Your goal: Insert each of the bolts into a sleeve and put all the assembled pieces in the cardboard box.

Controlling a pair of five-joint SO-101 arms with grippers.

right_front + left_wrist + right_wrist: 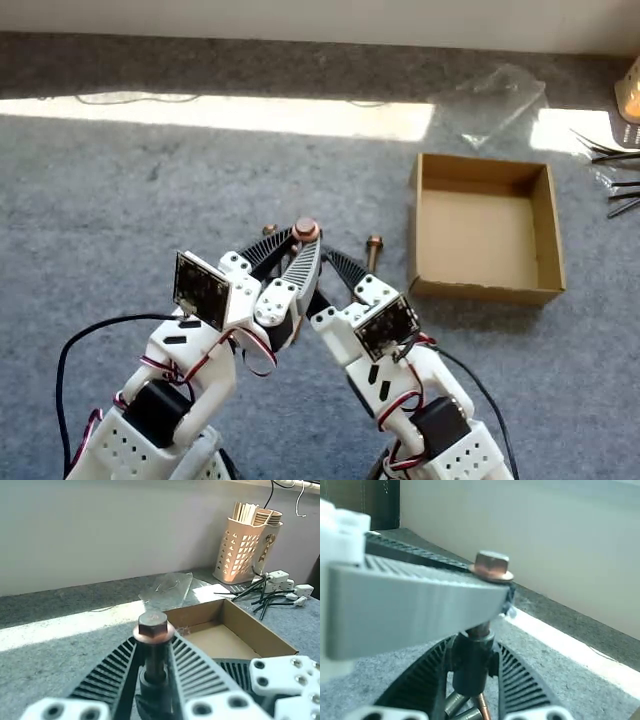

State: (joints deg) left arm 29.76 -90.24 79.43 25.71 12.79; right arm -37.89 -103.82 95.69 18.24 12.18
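Bolts: three. Held bolt (306, 230) upright between both grippers; bolt lying (374, 249) on the carpet (150, 200) near the box; third copper head (268, 230) just beside the left fingers.
Sleeves (470, 672): a dark one on the held bolt's shank, others lying on the carpet below.
Cardboard box (487, 290): one, off to the right arm's side.
Left gripper (154, 642): clamped on the bolt under its head.
Right gripper (472, 647): clamped on the sleeve.
Arms: two, angled inward, fingertips crossing.

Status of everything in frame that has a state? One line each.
left gripper: shut on bolt
right gripper: shut on sleeve
bolt: upright, shank partly in sleeve, head not seated
held sleeve: upright under bolt
cardboard box: open, empty
second bolt: lying, loose, beside cardboard box
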